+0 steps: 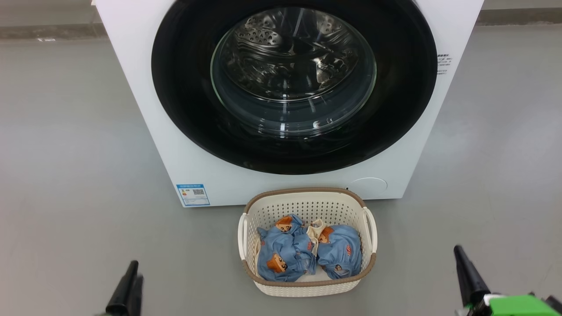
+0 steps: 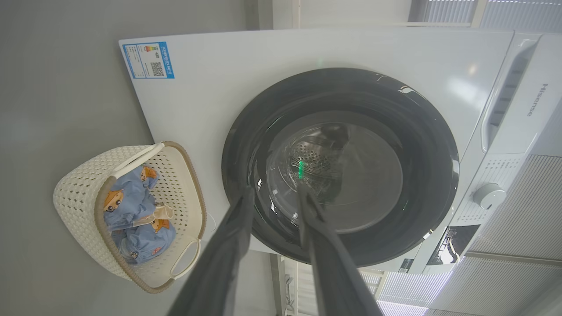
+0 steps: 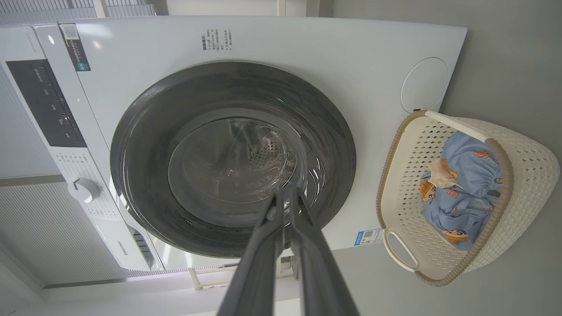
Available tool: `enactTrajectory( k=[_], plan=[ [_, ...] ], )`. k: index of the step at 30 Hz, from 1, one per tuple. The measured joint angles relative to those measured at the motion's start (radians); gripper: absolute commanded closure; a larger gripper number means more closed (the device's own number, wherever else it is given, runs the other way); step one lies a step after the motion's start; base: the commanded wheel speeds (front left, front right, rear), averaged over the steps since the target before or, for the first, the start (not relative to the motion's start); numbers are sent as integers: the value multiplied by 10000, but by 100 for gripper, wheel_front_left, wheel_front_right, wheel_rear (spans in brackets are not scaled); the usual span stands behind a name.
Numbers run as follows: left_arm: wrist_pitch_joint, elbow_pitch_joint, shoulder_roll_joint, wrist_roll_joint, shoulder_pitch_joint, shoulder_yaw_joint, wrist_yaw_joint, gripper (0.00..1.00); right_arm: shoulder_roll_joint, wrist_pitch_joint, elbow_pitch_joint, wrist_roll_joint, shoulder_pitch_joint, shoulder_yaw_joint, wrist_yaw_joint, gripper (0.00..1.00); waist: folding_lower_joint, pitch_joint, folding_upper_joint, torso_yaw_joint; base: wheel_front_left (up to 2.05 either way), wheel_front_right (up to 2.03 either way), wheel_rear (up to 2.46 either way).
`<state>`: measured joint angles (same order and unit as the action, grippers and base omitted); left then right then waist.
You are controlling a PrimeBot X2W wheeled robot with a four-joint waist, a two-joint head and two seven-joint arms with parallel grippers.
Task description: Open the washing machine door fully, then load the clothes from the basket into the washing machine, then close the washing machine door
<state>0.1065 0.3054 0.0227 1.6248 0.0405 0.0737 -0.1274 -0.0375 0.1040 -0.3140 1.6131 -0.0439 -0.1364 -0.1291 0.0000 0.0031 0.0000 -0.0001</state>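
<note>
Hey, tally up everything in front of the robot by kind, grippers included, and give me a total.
washing machine: 1
basket: 1
blue bear-print garments: 2 bundles visible
grippers: 2, the left gripper and the right gripper
Total: 6

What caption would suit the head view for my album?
Washing machine door shut, basket of clothes before it, left gripper and right gripper low.

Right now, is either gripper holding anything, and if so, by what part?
Nothing is held. The left gripper has its fingers apart with nothing between them, the right gripper is closed on nothing, and the clothes lie in the basket.
</note>
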Motion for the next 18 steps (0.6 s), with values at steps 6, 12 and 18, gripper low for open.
enactTrajectory(
  k=[6,12,18],
  plan=[
    [-73,178,-123,-2,-260,-69,2,0,58,-98,-230,-2,239,25,2,0,1,0,0,7,0,0,0],
    [-278,98,-54,-249,-260,-217,2,0,44,-276,-230,-211,239,153,2,0,2,-1,0,16,0,0,0],
    [-426,0,-15,-635,-259,-280,4,0,27,-447,-230,-658,237,232,2,0,2,7,0,18,0,0,0]
  ],
)
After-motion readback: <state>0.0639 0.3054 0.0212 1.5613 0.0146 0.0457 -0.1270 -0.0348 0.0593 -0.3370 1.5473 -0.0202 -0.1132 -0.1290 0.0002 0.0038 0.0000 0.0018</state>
